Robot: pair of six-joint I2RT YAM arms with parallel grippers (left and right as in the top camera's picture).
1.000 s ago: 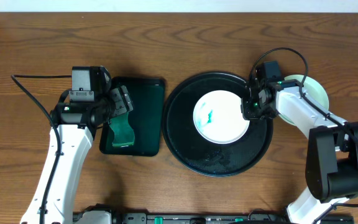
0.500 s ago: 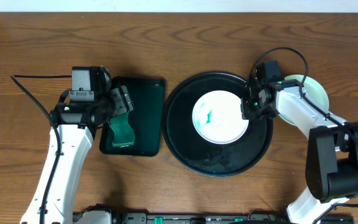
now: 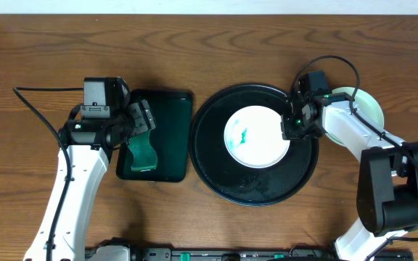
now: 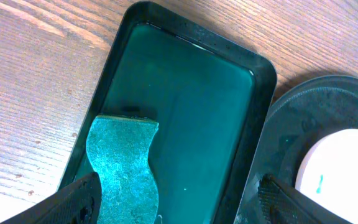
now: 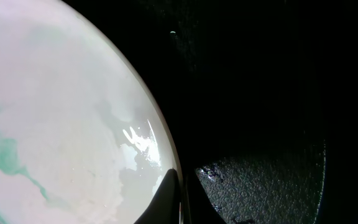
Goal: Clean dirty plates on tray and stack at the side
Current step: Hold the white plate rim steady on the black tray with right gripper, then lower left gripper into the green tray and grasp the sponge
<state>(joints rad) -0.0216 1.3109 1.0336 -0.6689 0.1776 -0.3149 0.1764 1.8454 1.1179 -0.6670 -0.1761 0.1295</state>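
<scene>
Right pincer (image 3: 289,126) is closed on the right-hand rim of the white plate (image 3: 256,138). The wrist view shows the two fingertips (image 5: 165,198) pinched together with the plate edge between them, one on the plate's top face and one on the outside.

The plate lies flat inside the black tray (image 3: 216,181), a bit up and off centre, with tray floor visible all round it. Green smear (image 3: 244,135) sits left of the plate's middle, well away from the pinch point. In the wrist view it's at the far left edge, streaky, and the plate surface near the fingers looks wet and glossy.

Pale green plate (image 3: 371,109) is on the table (image 3: 194,43) just right of the black tray, mostly hidden under the right arm. Can't tell if it's one plate or a stack.

Left pincer (image 3: 141,118) has its jaws wide apart and holds nothing. It hangs over the left part of the green tray (image 4: 185,106), above the sponge (image 4: 122,168). The sponge lies flat in that tray's near-left corner. The green tray is just beside the black tray's left rim, the two close or touching.
</scene>
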